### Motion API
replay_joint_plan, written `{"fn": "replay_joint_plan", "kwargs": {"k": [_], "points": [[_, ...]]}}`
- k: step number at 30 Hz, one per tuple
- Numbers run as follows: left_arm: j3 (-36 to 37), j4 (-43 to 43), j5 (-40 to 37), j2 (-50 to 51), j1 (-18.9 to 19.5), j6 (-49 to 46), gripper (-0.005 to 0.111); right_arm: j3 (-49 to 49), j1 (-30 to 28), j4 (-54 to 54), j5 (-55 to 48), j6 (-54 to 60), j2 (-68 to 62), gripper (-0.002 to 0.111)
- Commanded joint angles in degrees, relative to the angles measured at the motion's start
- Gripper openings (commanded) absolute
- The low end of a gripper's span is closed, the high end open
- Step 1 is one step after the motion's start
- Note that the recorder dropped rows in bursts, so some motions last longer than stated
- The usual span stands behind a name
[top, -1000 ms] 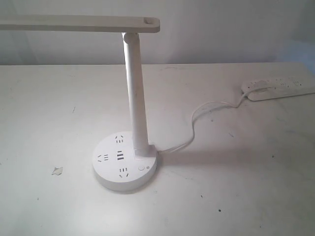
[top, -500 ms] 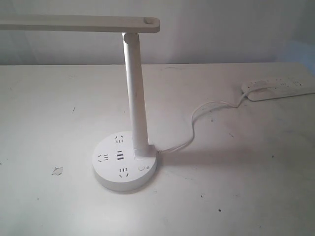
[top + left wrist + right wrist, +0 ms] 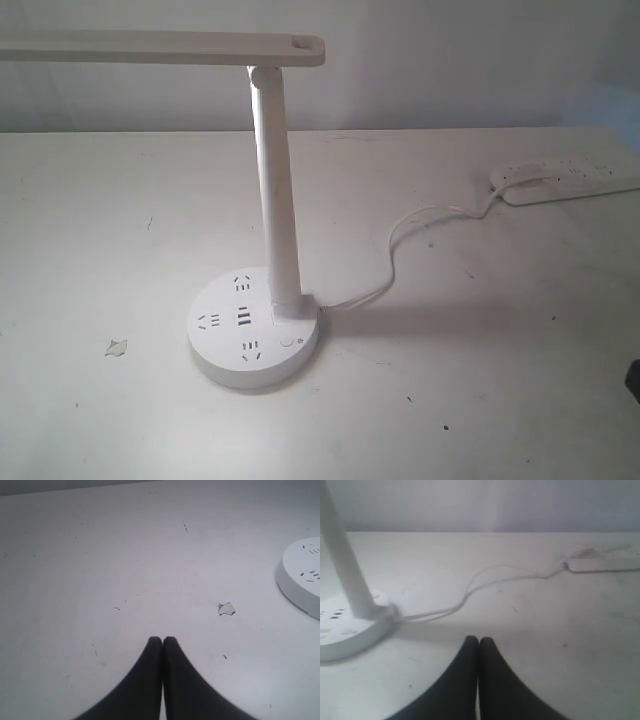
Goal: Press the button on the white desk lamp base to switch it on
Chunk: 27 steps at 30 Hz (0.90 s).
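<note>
On the desk (image 3: 480, 390), the white desk lamp (image 3: 277, 200) loses its head past the frame edge; the mark beside the button (image 3: 288, 342) blurs (left claw (image 3: 162, 640), right claw (image 3: 478, 640) pinched tight, empty).

Scuffed white table (image 3: 520, 330), plain pale wall (image 3: 450, 60) behind, soft even light

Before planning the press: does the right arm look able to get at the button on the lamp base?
Probably yes. The button lies uncovered on the right front of the base; the post stands behind it and the cord leaves further back. The right gripper, jaws shut, faces that side.
</note>
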State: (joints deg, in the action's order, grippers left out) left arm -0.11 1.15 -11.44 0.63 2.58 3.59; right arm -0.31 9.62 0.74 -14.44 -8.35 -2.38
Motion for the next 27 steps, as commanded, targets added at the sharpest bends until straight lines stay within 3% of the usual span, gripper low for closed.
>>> {"fn": "replay_joint_plan", "kwargs": {"k": [1,6,27], "points": [[0.11,-0.26,0.14,0.06,0.13,0.00,0.000,0.31,-10.11,-1.22,-4.88,0.81,2.38,0.000],[0.11,-0.26,0.14,0.06,0.13,0.00,0.000,0.31,-15.93,-1.22,-4.88,8.35,2.38,0.000],[0.11,-0.26,0.14,0.06,0.13,0.00,0.000,0.31,-18.73,-0.74,-5.15,9.64,2.38,0.000]]}}
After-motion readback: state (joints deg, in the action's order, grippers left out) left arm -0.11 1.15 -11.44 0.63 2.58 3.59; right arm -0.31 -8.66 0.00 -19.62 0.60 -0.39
